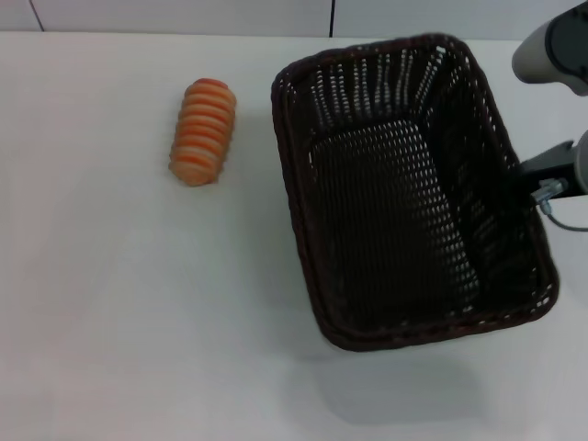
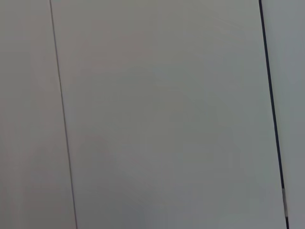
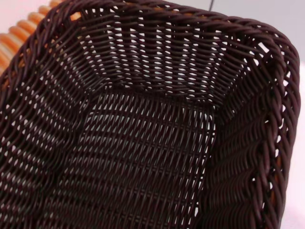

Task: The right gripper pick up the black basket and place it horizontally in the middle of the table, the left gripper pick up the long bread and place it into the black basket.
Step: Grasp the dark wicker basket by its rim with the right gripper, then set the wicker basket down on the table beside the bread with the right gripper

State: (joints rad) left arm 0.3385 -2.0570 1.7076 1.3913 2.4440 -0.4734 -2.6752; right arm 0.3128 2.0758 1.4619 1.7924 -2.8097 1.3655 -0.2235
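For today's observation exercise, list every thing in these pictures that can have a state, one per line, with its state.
black basket: upright, empty, long side running away from the robot, right of the table's middle.
long bread: lying on the table, left of the basket, apart from it.
right claw: at the basket's right rim; gripping it.
left claw: not in view.
table: bears both basket and bread.

The right hand (image 1: 542, 179) is cut off at the frame edge, fingers hidden behind the black basket (image 1: 404, 184).

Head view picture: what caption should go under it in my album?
Empty black basket on the white table, long bread beside it, right arm at its edge.
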